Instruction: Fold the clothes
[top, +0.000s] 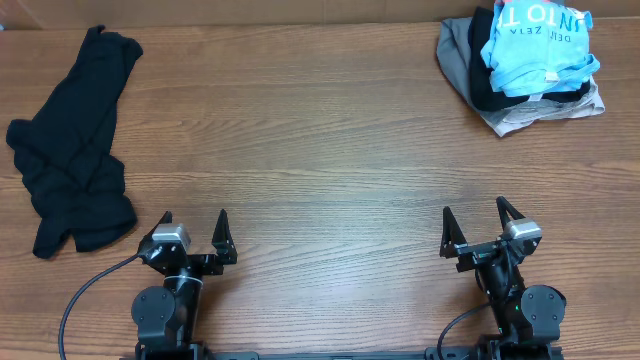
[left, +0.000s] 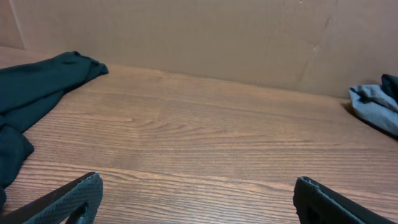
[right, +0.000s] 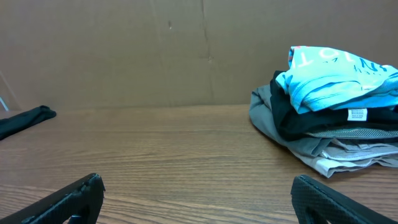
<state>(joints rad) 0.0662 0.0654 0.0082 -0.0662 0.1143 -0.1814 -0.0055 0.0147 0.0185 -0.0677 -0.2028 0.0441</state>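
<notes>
Btm of overhead view: L gripper (top: 193, 216) at lower left and R gripper (top: 474, 208) at lower right. Each sits just above its base, tips aimed up-frame. Both have jaws spread wide, released, holding nothing and touching no cloth. Wrist views agree: each shows its two dark fingers (left: 68, 199) in the btm corners w/ tabletop btwn them.

Wooden table (top: 330, 130) fills the frame, brown grain running left-right.

Left side of overhead: crumpled black garment (top: 75, 170), unfolded, runs from the upper left corner down to mid-left. Its lower end is near L gripper but apart from it. In L wrist view it lies along the left edge.

Upper right corner of overhead: pile of clothes (top: 520, 70), well apart from R gripper.
- Top: light blue T-shirt (top: 535, 45), folded, w/ white lettering on top and a bit of red at the frame's top edge.
- Under it: black layer (right: 311, 118) w/ a small white tag.
- Left flank of pile: grey garment (right: 264, 109) hangs down to the table.
- Btm: pale layer (right: 339, 158), bunched on the wood; garment type can't tell.

In R wrist view the pile is at right of frame. Brown cardboard wall (right: 124, 50) stands behind the table's far edge.
</notes>
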